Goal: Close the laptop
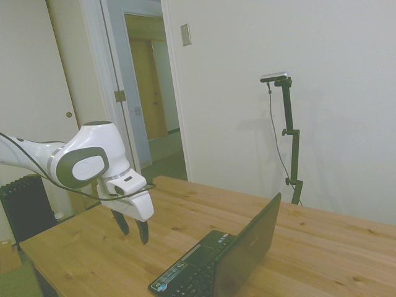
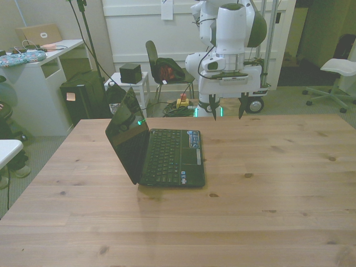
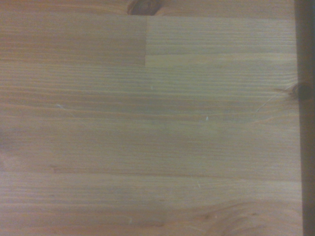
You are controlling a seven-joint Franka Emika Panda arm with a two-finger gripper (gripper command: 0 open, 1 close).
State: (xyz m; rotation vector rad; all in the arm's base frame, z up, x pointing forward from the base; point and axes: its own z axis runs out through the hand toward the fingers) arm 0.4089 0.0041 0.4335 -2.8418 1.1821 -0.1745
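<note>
We see the laptop (image 2: 158, 147) standing open on the wooden surface (image 2: 267, 183), toward the front view's left of the middle. Its lid (image 2: 127, 133) rises close to upright, leaning slightly back, on the front view's left side of the keyboard (image 2: 164, 153). Small coloured stickers (image 2: 193, 139) sit on the palm rest, along the edge on the front view's right.

Our hand (image 2: 228, 107) hangs above the far edge of the surface, on the front view's right of the laptop and farther back. It is well apart from the laptop and touches nothing. Its two dark fingers (image 2: 214, 107) point down, spread wide, with nothing between them. In the side view the hand (image 1: 133, 228) hovers clear above the wood, with the laptop (image 1: 223, 260) lying nearer the camera.

The side view cuts off the laptop's near end at the bottom of the picture, and there the lid shows only its dark back. The wrist view shows only blurred wooden planks (image 3: 147, 128) with a couple of knots and a dark strip down one edge; the laptop does not appear there. The sticker markings are too small for us to read.
</note>
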